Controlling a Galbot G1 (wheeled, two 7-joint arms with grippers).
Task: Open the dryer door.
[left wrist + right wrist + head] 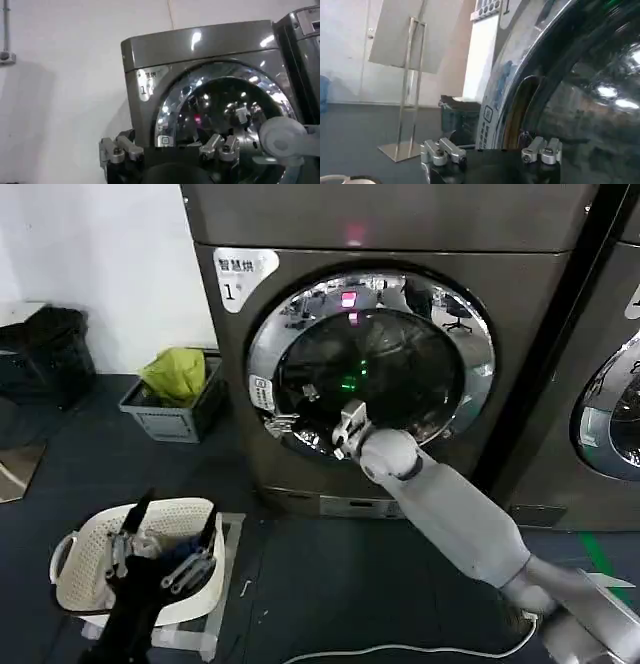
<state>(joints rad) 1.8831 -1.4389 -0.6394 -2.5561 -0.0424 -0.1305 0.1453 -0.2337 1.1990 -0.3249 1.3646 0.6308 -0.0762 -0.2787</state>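
Observation:
The dryer door (400, 364) is a round porthole with a chrome rim and dark glass, on the grey machine with the white "1" sticker (240, 276). It looks closed against the front. My right gripper (345, 429) is at the door's lower left, right by the chrome rim (280, 424). In the right wrist view the right gripper (491, 150) is open, its fingers (440, 150) spread before the chrome rim (510, 85) with nothing between them. My left gripper (160, 559) hangs low at the left, over a white basket. It is open (169, 150) and faces the door (220, 100) from afar.
A white laundry basket (90, 559) stands on the floor at the front left. A grey crate (165, 422) with a yellow-green cloth sits by the wall. A neighbouring machine (610, 404) is on the right. A white cable (400, 649) lies on the floor. A metal sign stand (407, 75) is nearby.

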